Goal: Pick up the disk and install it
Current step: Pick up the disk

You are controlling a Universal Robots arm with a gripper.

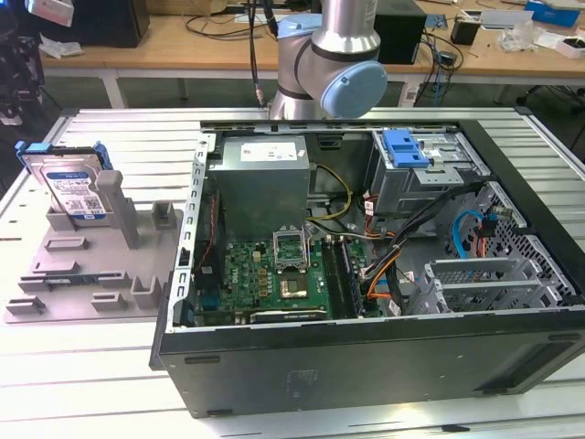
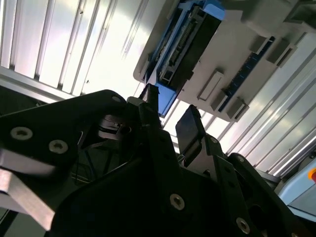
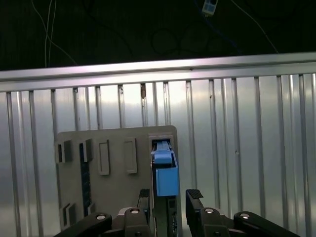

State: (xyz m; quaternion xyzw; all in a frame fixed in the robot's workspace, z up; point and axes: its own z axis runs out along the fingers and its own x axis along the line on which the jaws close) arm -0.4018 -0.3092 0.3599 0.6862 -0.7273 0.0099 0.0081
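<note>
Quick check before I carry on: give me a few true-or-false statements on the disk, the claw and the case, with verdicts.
1. The disk stands on edge in the grey fixture tray. True.
2. The claw is shut on the disk. False: in the first wrist view its fingers are spread, and in the exterior view the disk stands ungripped in the tray.
3. The computer case has its side closed. False: it is open, with the motherboard exposed.
4. The tray lies on the exterior view's left of the case. True.
</note>
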